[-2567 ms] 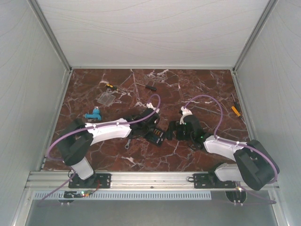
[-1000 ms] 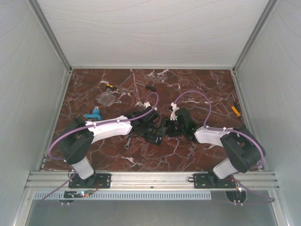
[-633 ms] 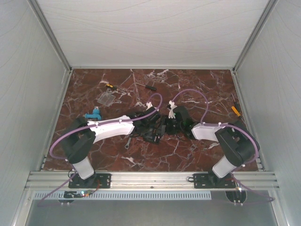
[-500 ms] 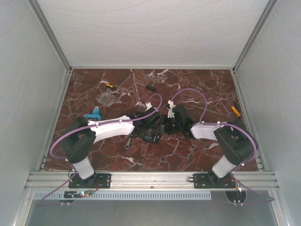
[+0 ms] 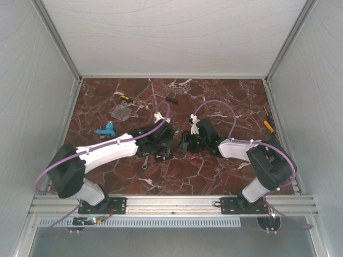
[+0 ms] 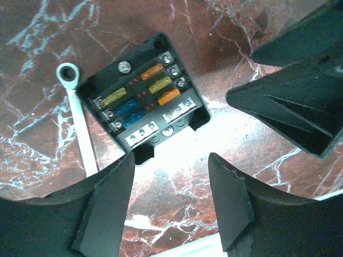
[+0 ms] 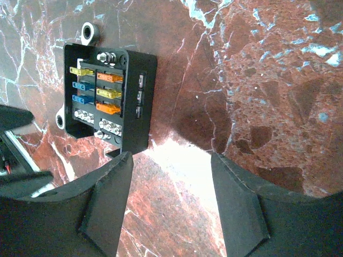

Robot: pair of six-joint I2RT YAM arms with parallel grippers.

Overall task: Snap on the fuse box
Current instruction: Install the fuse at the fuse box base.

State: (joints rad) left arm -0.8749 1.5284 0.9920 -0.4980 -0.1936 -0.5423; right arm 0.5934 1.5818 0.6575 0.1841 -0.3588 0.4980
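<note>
The fuse box (image 6: pixel 142 104) is lying flat on the marble tabletop (image 5: pixel 214 96) between the two arms, its rows of yellow, orange and blue fuses facing up and uncovered. The left hand (image 6: pixel 171 166) is hovering just short of it with its fingers standing well apart and nothing between them. The right hand (image 7: pixel 171 160) is doing the same from the other side, spread and empty. A small wrench (image 6: pixel 77 120) is lying just beside one side wall of the box. The flat clear cover (image 5: pixel 121 111) is resting well apart from all this, toward the far left of the tabletop, so the snapping step looks not yet begun. By my reading the job is now calling for a fetch. The left hand, being nearer, should be taking the cover by its edges rather than its face. The right should be closing on the box's side walls to steady it. The cover's orientation needs matching to the box before any pressing, and the push should be going straight down and evenly, so that the clips are catching together rather than one side riding up. The wrench is worth watching — a finger nudging it could be shifting the box.
</note>
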